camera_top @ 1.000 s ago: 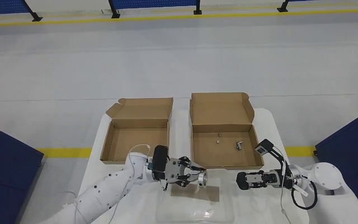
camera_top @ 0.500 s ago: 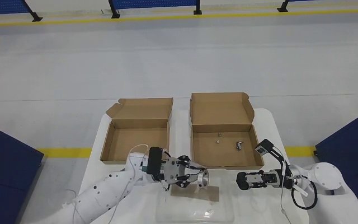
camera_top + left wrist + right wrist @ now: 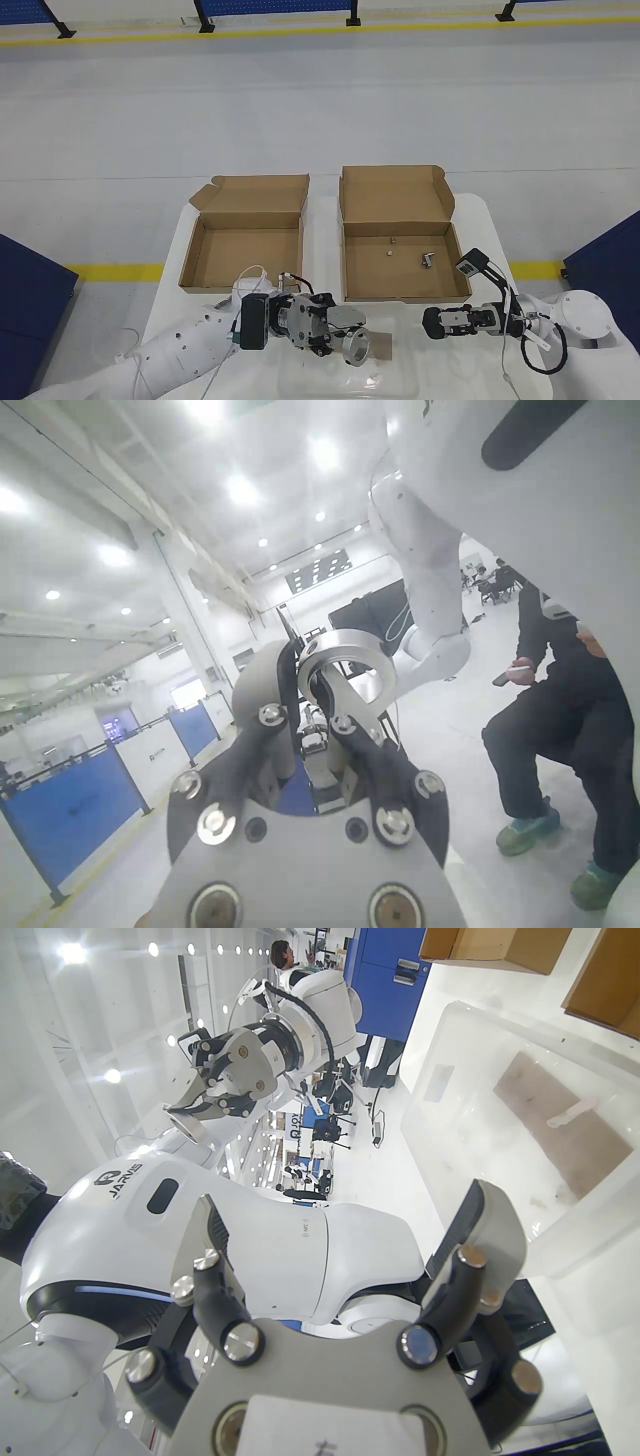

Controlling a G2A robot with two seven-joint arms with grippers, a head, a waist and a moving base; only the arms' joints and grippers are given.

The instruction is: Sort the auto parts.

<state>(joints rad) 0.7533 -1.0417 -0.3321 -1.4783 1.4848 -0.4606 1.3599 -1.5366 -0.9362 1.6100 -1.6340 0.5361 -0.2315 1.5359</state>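
Observation:
My left gripper [image 3: 338, 334] hovers over the clear bin [image 3: 400, 378] at the table's front, shut on a silver metal ring [image 3: 353, 346]. In the left wrist view one finger passes through the ring [image 3: 371, 660] and the other presses its outside, with the left gripper [image 3: 320, 672] turned up toward the room. The right wrist view shows that left gripper [image 3: 189, 1109] and the ring [image 3: 186, 1126] farther off. My right gripper [image 3: 430, 322] is held still above the table at the front right, open and holding nothing [image 3: 345, 1220].
Two open cardboard boxes stand behind the bin. The left box [image 3: 240, 258] looks bare inside. The right box [image 3: 380, 278] holds a few small metal parts [image 3: 428, 259]. A brown pad [image 3: 560, 1128] lies in the bin.
My left gripper has swung toward the table's front with the ring, its wrist rolling over. The right arm has not moved.

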